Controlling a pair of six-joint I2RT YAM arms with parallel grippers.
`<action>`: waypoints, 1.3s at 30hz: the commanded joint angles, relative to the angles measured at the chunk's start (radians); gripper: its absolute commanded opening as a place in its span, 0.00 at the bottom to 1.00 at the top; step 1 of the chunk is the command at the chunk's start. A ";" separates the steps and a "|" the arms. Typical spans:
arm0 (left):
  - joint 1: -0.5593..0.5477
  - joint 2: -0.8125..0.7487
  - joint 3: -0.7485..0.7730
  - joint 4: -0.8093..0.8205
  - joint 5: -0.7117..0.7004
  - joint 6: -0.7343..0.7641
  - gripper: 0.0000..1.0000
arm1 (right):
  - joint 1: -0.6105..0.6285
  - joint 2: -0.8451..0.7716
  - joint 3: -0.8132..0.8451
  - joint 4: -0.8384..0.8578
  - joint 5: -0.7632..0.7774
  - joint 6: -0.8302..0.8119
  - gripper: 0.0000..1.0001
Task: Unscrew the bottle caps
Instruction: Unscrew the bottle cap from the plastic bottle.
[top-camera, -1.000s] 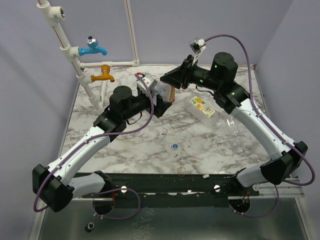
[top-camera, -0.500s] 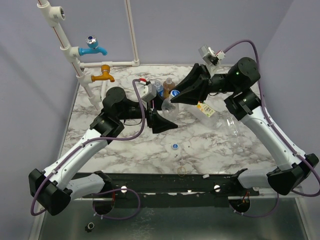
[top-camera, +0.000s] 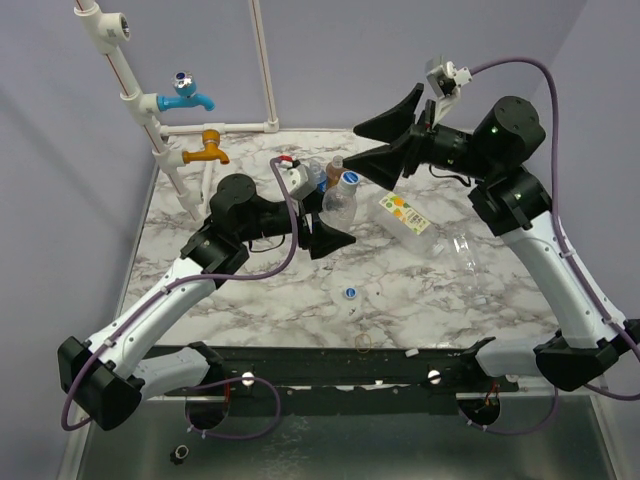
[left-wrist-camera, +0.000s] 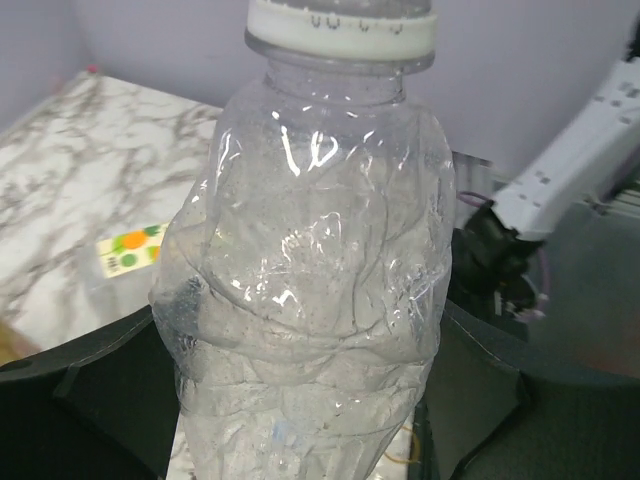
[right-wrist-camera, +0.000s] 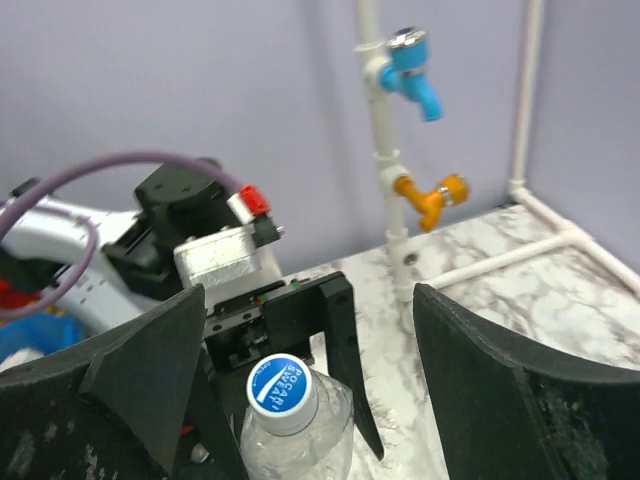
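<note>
The left gripper (top-camera: 328, 215) is clamped on the lower body of a bottle (top-camera: 340, 205), near the table's middle and a little toward 12 o'clock. It holds the bottle upright, probably so that the neck points up and stays steady for the other arm. In the left wrist view the thin plastic is creased between the fingers, which suggests a firm squeeze meant to stop the body turning with the lid.

The cap (top-camera: 348, 181) is blue and white and sits on the neck. No gap shows under it, though whether it is tight or already loosened cannot be told.

The right gripper (top-camera: 352, 152) hangs at about 1 o'clock of the cap. Its fingers are spread wide and touch nothing. In its own wrist view the cap lies low between the two fingers, so the approach looks lined up for closing on the cap and twisting.

A loose cap (top-camera: 350, 293) lies on the table at the bottle's 6 o'clock, so at least one bottle seems done. An amber bottle (top-camera: 336, 168) stands just behind at 12 o'clock. A labelled bottle (top-camera: 405, 214) lies on its side at 3 o'clock, out of the working gap.
</note>
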 joint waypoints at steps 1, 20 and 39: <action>0.003 0.006 -0.005 -0.028 -0.302 0.111 0.00 | 0.001 0.028 0.071 -0.176 0.297 0.006 0.87; 0.002 0.054 0.019 -0.031 -0.509 0.103 0.00 | 0.074 0.141 0.074 -0.163 0.372 0.063 0.68; 0.002 0.046 0.016 -0.024 -0.384 0.052 0.00 | 0.079 0.082 -0.011 -0.047 0.346 0.027 0.11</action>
